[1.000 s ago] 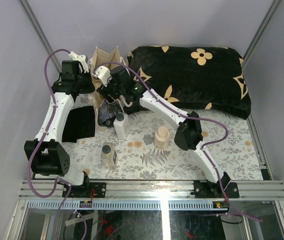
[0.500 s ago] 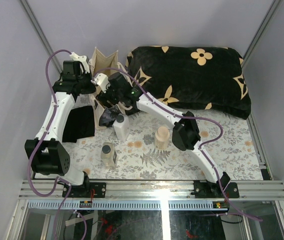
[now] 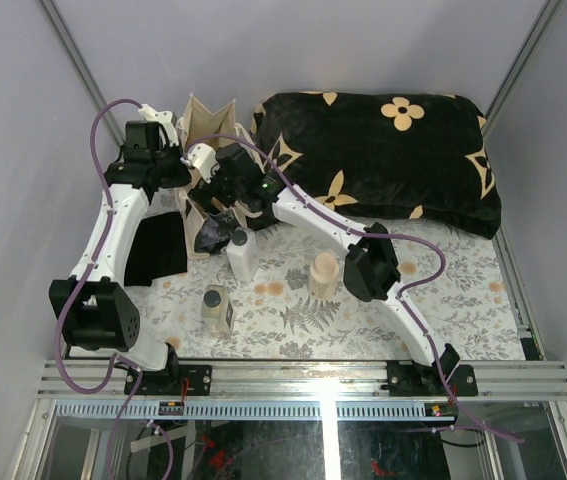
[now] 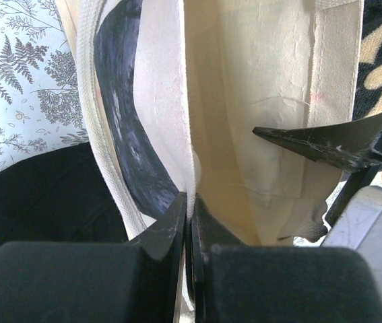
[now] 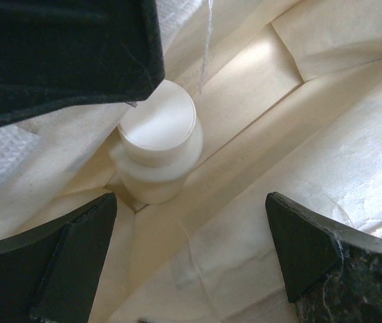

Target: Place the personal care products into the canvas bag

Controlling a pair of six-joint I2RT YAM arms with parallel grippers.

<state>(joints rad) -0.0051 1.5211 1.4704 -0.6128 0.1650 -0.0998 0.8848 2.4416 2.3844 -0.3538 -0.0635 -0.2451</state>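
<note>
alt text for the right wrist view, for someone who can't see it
A round beige bottle with a wide cap sits at the bottom of the cream canvas bag, cap toward the camera. The right claw hangs open over it, its two dark fingers wide apart and holding nothing.

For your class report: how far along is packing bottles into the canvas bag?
Done: one round beige bottle sits in the canvas bag. In hand: left gripper pinches the bag's wall; right gripper, open, above it. Left: white bottle, second round bottle, tan bottle on the table.
</note>
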